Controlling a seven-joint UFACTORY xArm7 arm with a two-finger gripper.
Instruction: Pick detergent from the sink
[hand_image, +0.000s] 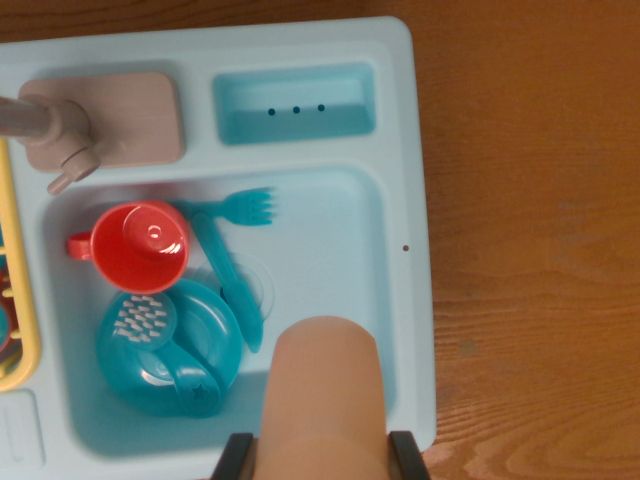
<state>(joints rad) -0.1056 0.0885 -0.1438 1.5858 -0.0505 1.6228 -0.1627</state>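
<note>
Gripper (322, 455) at bottom edge, black fingers (232, 458) clamped on either side of tan detergent bottle (322, 395), held over light-blue sink (410, 200) basin. Beside bottle: teal plate (205, 330), red cup (140, 247), blue fork (245, 207). Grey faucet (55, 130) at upper left.

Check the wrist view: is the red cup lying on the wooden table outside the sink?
No. The red cup sits inside the light blue sink basin, beside the blue fork and above the blue plate.
</note>
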